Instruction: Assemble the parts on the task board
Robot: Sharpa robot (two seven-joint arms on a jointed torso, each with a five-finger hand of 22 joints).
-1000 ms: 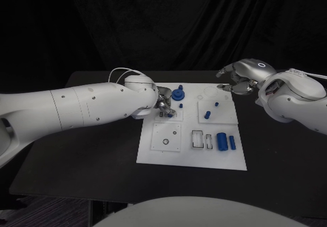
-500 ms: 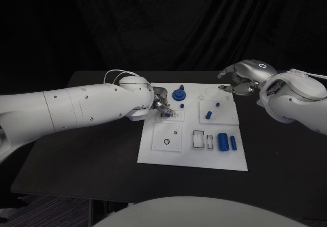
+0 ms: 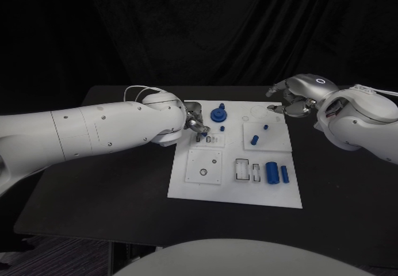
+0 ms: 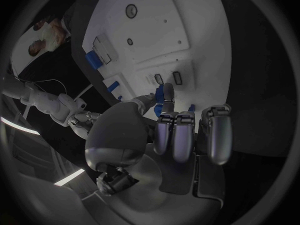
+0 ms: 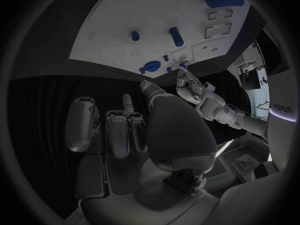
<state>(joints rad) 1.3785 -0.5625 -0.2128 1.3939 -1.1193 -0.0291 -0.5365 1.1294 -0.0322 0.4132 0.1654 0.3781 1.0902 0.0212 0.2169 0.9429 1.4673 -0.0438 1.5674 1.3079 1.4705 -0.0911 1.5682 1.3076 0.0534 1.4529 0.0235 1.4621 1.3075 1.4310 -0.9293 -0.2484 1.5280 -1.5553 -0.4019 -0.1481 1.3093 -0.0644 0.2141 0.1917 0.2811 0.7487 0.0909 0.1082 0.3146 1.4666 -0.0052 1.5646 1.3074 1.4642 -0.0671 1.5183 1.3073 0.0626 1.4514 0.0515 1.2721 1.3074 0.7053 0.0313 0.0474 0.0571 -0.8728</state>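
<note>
Silver left hand point(image 3: 194, 122), pinching a small blue part point(image 4: 166, 92), now nearer the board's point(image 3: 234, 190) far edge.

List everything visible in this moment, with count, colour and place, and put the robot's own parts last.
Table: one, black, under everything.
Task board: one, white plate, mid-table.
Gear-like part: one, blue, far middle of the board.
Small pegs: two, blue, on the right raised panel.
Large cylinder: one, blue, lying near the board's right edge.
Slim cylinder: one, blue, beside the large one.
Small part: one, blue, pinched in the left hand's fingers over the board.
Left hand: silver, over the board's far left.
Right hand: silver, fingers curled, nothing visible in it, at the board's far right corner.
</note>
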